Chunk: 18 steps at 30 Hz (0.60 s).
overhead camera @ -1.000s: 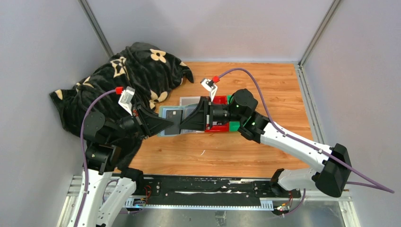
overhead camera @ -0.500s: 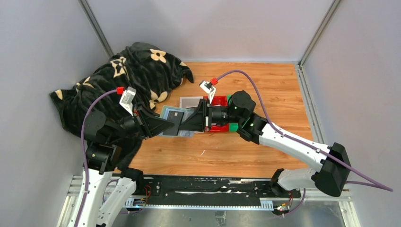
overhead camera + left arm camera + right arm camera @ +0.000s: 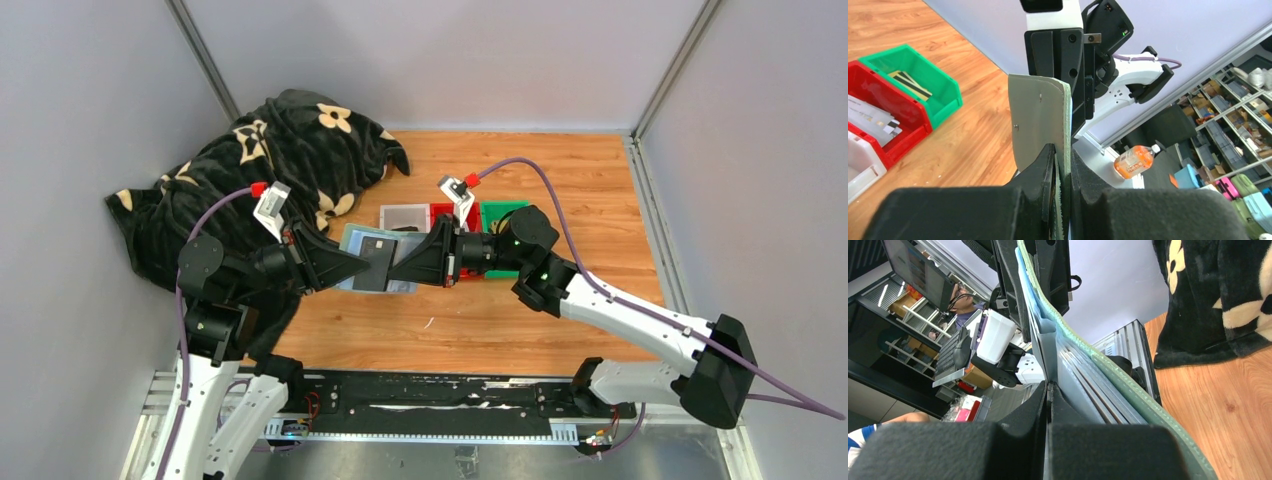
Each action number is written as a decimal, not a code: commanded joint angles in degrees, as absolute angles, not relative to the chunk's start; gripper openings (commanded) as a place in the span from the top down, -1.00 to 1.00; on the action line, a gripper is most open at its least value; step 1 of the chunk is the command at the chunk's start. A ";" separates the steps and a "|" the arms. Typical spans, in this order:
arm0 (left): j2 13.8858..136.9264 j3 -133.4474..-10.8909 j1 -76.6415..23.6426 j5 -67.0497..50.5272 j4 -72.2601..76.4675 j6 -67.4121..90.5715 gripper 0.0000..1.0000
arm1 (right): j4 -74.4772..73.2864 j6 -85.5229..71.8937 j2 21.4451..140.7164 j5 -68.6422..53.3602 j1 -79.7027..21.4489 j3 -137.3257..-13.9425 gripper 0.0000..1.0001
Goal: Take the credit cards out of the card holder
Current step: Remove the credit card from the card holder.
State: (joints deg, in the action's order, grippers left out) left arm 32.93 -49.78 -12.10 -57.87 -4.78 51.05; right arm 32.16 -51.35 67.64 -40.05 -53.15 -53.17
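Observation:
The card holder (image 3: 352, 241) hangs above the wood floor between both arms, its pale teal inside facing up. My left gripper (image 3: 356, 264) is shut on its left edge. In the left wrist view the grey-green holder (image 3: 1038, 115) stands edge-on between those jaws (image 3: 1062, 162). A black credit card (image 3: 380, 262) sticks out of a slot, and my right gripper (image 3: 397, 270) is shut on its near end. The right wrist view shows the jaws (image 3: 1048, 387) pressed on a thin sheet beside the holder's slots (image 3: 1108, 367). More credit cards lie in the red tray (image 3: 870, 117) and in the green tray (image 3: 910, 84).
White (image 3: 404, 216), red (image 3: 441, 211) and green (image 3: 505, 215) trays stand in a row behind the grippers. A black flowered blanket (image 3: 270, 160) is heaped at the back left. Grey walls enclose the floor on three sides.
My right gripper went shut and its arm moved slightly to the right, uncovering more of the green tray. The black card shows about as much as before. The left arm barely moved.

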 commanded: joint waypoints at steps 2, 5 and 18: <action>32.17 -49.76 -12.39 -59.25 -0.97 52.89 0.88 | 34.42 -51.88 66.63 -39.27 -53.09 -51.77 1.00; 32.26 -49.75 -12.39 -59.15 -0.91 53.00 0.97 | 35.60 -52.79 67.37 -39.99 -53.17 -52.68 0.92; 32.24 -49.59 -12.39 -58.80 -1.16 52.65 0.99 | 41.39 -56.04 69.93 -40.20 -53.17 -55.53 0.89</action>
